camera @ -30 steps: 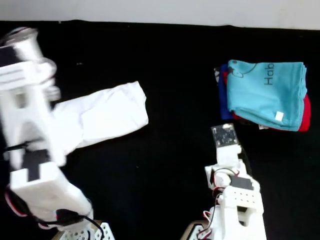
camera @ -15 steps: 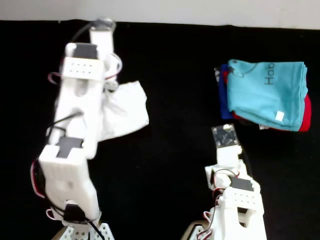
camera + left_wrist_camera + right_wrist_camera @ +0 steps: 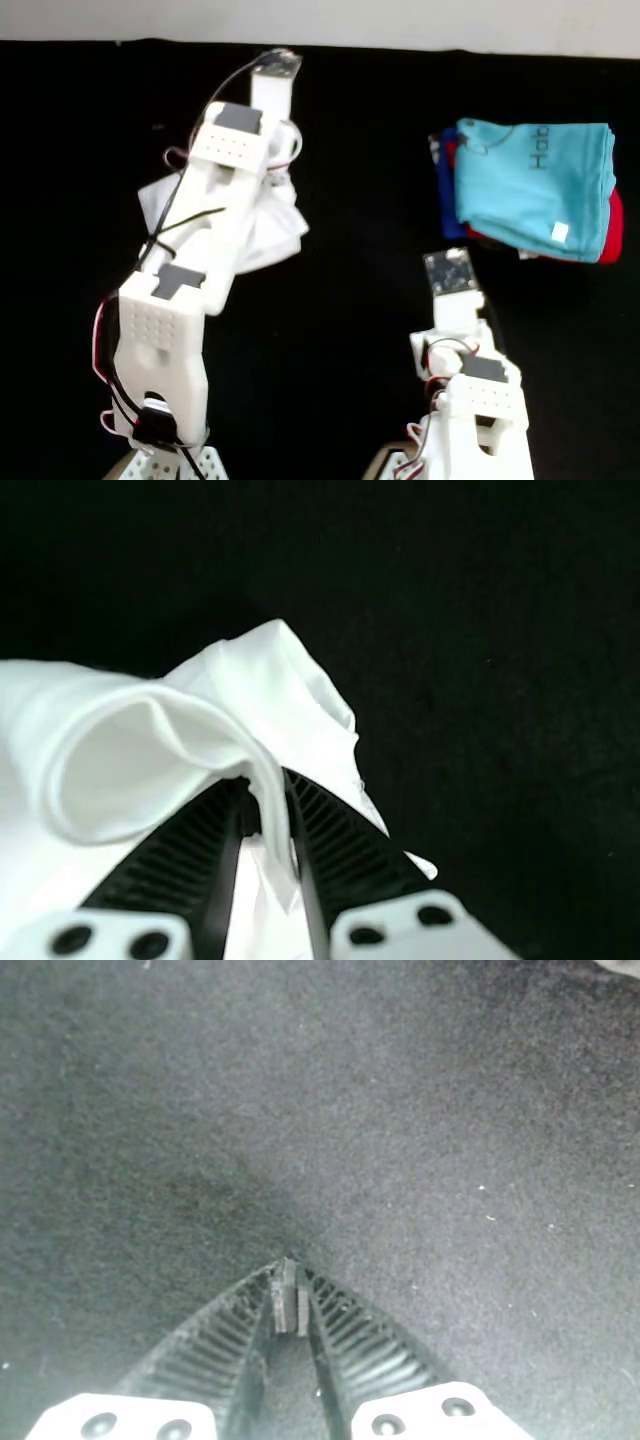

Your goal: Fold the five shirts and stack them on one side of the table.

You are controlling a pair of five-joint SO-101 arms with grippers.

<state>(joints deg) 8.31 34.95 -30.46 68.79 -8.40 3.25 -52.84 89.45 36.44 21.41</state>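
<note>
A fold of the white shirt [image 3: 150, 750] is being pinched tight by the left gripper [image 3: 262, 785], with cloth being pushed up into a loop just past the tips. Compared with a second ago, the left arm is being swung in over the garment, and the shirt, then spread long and flat, is being gathered into a shorter bunch [image 3: 275, 225], well apart from the stack of folded shirts [image 3: 530, 185]. Judgement: the last shirt is being folded, with stacking not yet done. The right gripper [image 3: 288, 1290] is being kept clenched on nothing, low over the bare table [image 3: 360, 120] near the stack.
</note>
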